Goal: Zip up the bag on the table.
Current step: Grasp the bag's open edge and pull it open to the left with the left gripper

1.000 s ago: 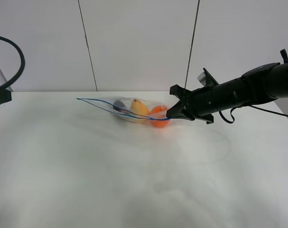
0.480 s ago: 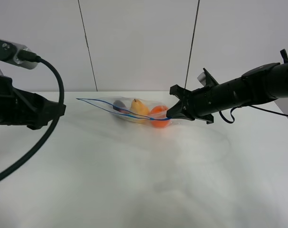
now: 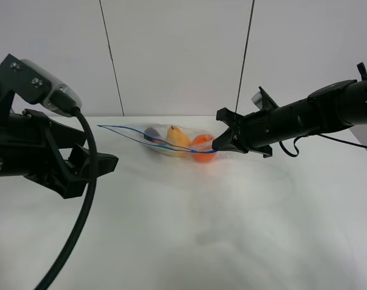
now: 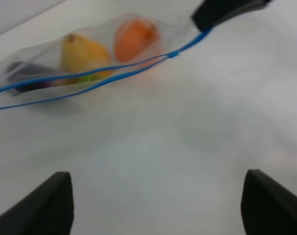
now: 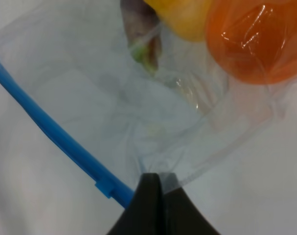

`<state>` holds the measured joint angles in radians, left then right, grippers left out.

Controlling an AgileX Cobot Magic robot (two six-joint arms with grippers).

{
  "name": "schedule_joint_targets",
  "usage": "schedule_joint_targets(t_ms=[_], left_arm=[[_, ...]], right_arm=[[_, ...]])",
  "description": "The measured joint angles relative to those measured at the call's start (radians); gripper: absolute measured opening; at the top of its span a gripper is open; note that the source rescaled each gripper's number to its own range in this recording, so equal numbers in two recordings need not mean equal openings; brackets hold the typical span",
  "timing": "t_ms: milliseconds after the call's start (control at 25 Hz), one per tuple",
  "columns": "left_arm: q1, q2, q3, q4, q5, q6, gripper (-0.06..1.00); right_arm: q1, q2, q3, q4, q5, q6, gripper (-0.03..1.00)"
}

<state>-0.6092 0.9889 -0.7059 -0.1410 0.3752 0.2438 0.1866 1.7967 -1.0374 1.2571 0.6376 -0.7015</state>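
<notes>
The bag (image 3: pixel 171 140) lies toward the far side of the table (image 3: pixel 189 241), stretched sideways, with an eggplant (image 3: pixel 150 134), a yellow fruit (image 3: pixel 177 136) and an orange (image 3: pixel 202 148) showing through the plastic. The right gripper (image 3: pixel 217 145) is pinched shut on the bag's corner, right at the end of the blue zipper strip (image 4: pixel 114 73). The left gripper (image 3: pixel 98 167) hangs over the table with its jaws spread wide and nothing between them, well apart from the bag's other end.

From the left wrist view, the two blue tracks look joined only near the right gripper's hold and gape apart along the rest, so I'd say the zipping has hardly begun. To do this step well, the left gripper should come down across the strip just beside the joined part, with both tracks between its pads (image 4: pixel 50 205), and close firmly on them but not on the fruit behind. It should then run along the strip toward the free end while the right gripper keeps the corner pulled taut. If the plastic goes slack, the tracks will likely buckle and slip out
</notes>
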Motion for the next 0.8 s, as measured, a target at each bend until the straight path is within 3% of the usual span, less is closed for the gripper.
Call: schedule_joint_targets(t_ms=[440, 800], left_arm=[[-0.013, 0.015, 0.000, 0.001, -0.005, 0.045, 1.00], [-0.013, 0.204, -0.009, 0.001, -0.085, 0.052, 1.00]], right_arm=[[0.000, 0.000, 0.000, 0.001, 0.000, 0.000, 0.00], [0.000, 0.000, 0.000, 0.000, 0.000, 0.000, 0.00]])
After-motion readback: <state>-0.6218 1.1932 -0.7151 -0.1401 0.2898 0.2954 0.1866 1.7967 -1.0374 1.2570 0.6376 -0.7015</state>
